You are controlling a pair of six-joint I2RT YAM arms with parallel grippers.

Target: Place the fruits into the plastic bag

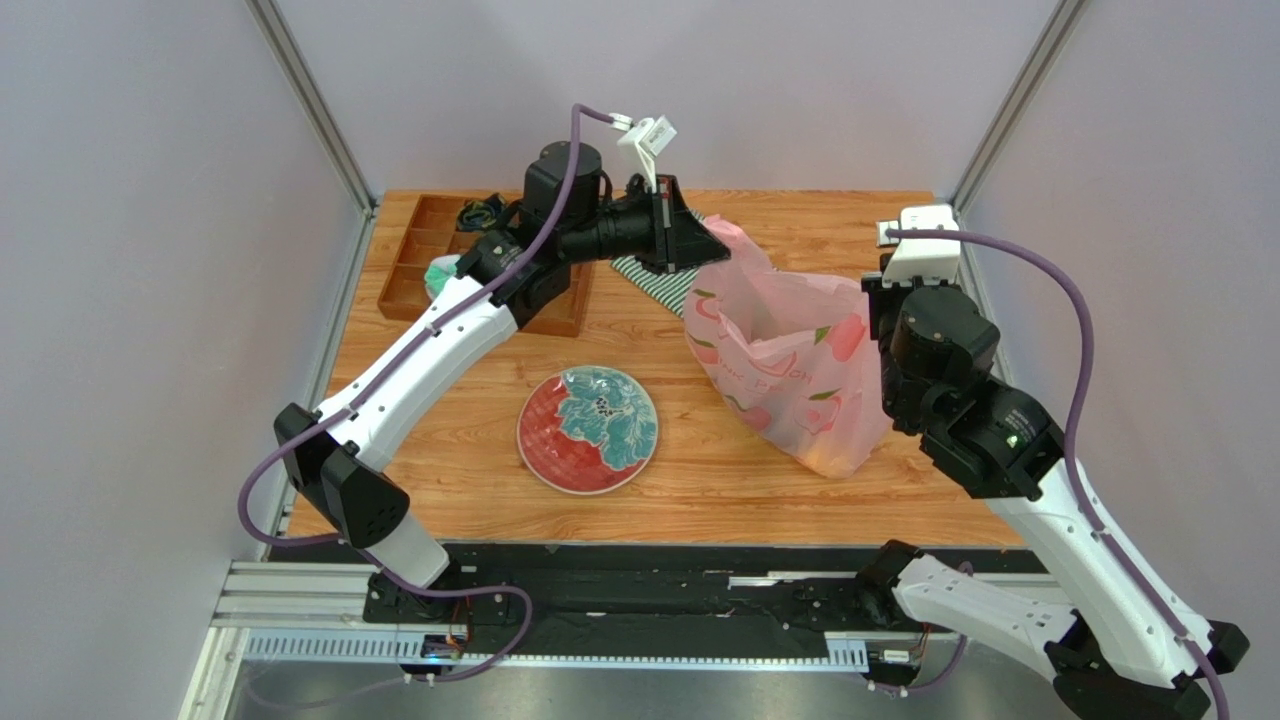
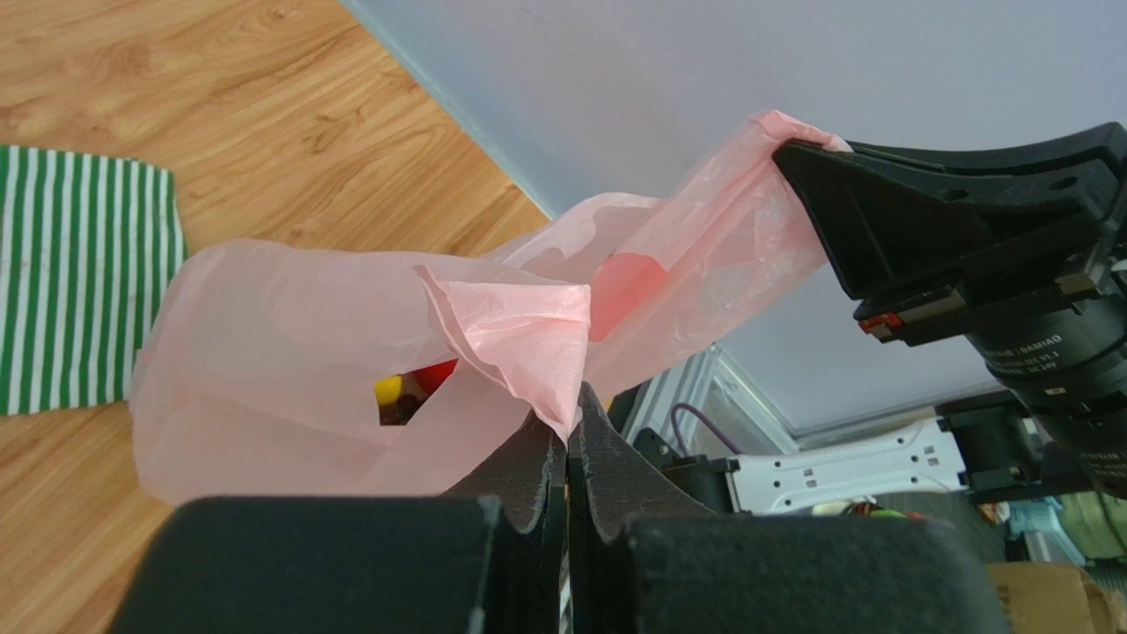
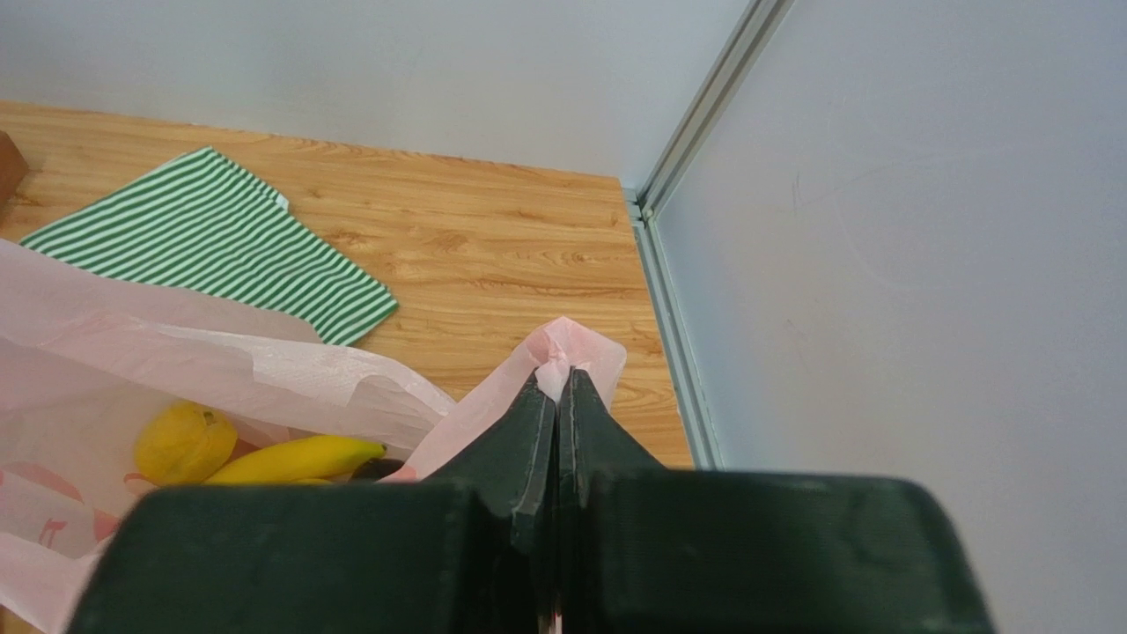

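The pink plastic bag (image 1: 781,360) hangs stretched between both grippers above the table's right half. My left gripper (image 1: 706,237) is shut on its far-left handle; in the left wrist view the film (image 2: 529,337) is pinched between the fingertips (image 2: 572,425). My right gripper (image 1: 879,318) is shut on the right handle (image 3: 572,346). Inside the bag I see a yellow banana (image 3: 298,458), a yellow lemon or mango (image 3: 185,443) and a dark fruit (image 3: 377,468). A yellow fruit (image 2: 386,390) and a red one (image 2: 434,377) show through the handle gap. Other fruits are hidden.
A red plate (image 1: 529,435) with a teal pattern lies in the table's middle with no fruit on it. A green-and-white striped cloth (image 1: 649,279) lies behind the bag. A wooden compartment tray (image 1: 428,255) stands at the back left. Cage walls close in the sides.
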